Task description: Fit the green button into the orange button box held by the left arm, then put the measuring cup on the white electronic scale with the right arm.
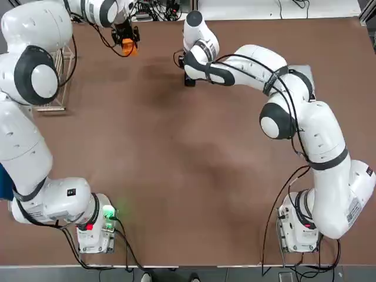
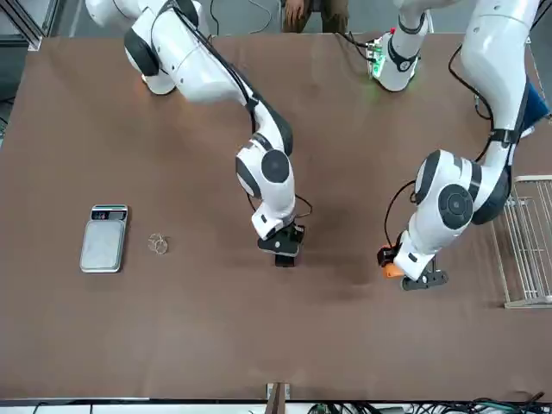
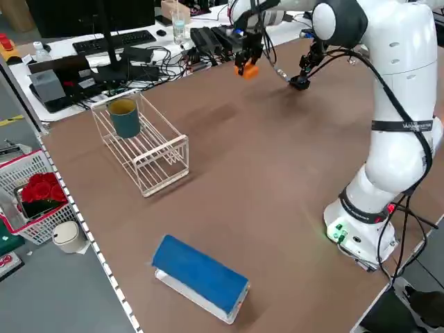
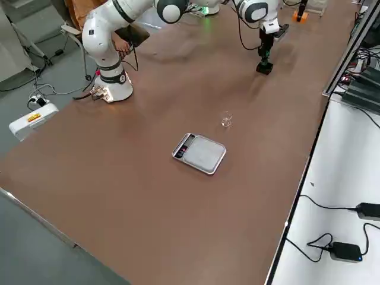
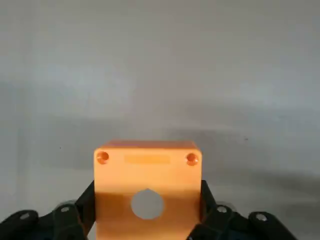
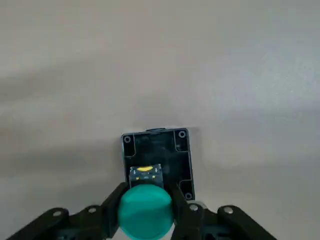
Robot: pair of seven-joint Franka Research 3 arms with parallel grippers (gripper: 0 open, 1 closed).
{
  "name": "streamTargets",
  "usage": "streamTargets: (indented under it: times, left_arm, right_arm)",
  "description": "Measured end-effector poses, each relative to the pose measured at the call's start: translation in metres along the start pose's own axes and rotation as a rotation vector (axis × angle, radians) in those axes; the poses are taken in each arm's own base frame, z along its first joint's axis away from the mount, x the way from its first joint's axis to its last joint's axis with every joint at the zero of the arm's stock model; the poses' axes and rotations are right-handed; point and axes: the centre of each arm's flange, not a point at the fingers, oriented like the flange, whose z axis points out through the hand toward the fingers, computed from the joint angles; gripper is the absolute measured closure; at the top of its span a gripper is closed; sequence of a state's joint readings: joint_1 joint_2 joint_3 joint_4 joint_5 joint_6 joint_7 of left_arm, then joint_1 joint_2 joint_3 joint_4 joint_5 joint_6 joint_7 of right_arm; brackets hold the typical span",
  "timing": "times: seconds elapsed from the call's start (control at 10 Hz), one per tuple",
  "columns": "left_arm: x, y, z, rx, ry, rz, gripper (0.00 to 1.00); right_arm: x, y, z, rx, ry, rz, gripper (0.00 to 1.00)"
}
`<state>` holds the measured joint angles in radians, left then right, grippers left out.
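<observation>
Button fitting remains: left fingers [image 5: 92,207] clamp the orange button box [image 5: 147,172], right fingers [image 6: 112,207] grip the green button [image 6: 145,212]. The measuring cup [image 4: 227,119] waits beside the white electronic scale [image 4: 200,153], not on it.

Orange box [image 5: 148,185] with round hole, green round-capped button [image 6: 145,212], clear cup [image 4: 226,119] near flat white scale [image 4: 199,153] on brown surface [image 4: 148,208]

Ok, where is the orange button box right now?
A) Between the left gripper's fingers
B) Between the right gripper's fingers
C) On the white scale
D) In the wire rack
A: the left wrist view shows the orange button box with a finger of the left gripper on either side.
</observation>
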<state>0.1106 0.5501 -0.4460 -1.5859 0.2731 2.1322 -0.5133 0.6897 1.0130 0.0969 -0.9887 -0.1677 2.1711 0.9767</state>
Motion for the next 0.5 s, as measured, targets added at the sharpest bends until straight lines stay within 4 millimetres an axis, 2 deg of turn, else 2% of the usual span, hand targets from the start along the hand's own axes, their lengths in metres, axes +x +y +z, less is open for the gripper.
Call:
streamTargets:
  times: [0.2, 0.5]
  left_arm:
    - [-0.0029, 0.0133, -0.0064, -0.013, -0.003, 0.013, 0.21]
    - [-0.0036, 0.0147, -0.0053, -0.016, -0.007, 0.013, 0.21]
  right_arm:
    - [0.0004, 0.0006, 0.0007, -0.008, 0.008, -0.006, 0.61]
    - [0.0010, 0.0012, 0.0011, -0.010, 0.010, 0.002, 0.61]
